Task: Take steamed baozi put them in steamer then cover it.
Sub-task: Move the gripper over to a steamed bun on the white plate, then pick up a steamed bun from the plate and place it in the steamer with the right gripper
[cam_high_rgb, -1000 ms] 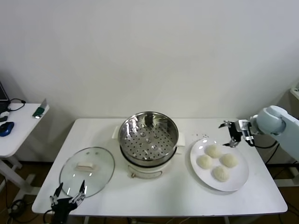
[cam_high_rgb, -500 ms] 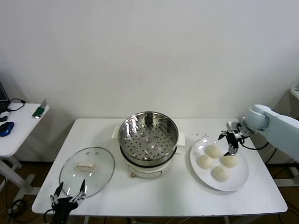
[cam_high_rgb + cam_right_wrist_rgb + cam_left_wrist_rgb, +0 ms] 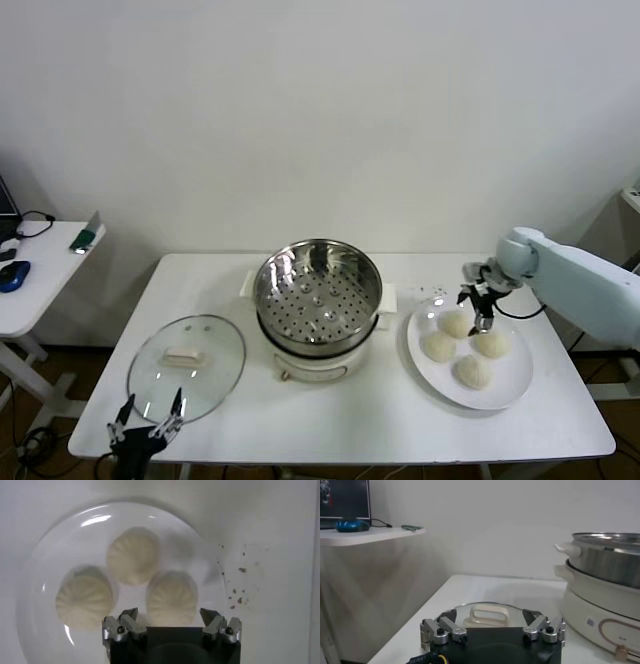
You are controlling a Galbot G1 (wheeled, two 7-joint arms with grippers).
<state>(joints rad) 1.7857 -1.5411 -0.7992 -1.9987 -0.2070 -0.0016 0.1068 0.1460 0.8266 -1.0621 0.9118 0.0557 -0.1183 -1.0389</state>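
Note:
Several off-white baozi (image 3: 455, 323) lie on a white plate (image 3: 508, 388) at the table's right. My right gripper (image 3: 478, 300) hovers open over the plate's far side, just above the rearmost baozi. In the right wrist view that baozi (image 3: 172, 599) sits between the spread fingers of the right gripper (image 3: 169, 614), not touched. The steel steamer (image 3: 318, 300) stands uncovered at the centre, its perforated tray bare. The glass cover (image 3: 187, 365) lies flat at the front left. My left gripper (image 3: 145, 425) waits open at the table's front edge, facing the cover (image 3: 515, 611).
A side desk (image 3: 35, 275) with a blue mouse stands off to the left. Dark crumbs (image 3: 239, 582) speckle the table beside the plate (image 3: 60, 545). The steamer's cream base (image 3: 600, 610) rises close to the cover.
My right gripper has swung left from beyond the plate's far right edge to above the rearmost baozi. The left arm has stayed still.

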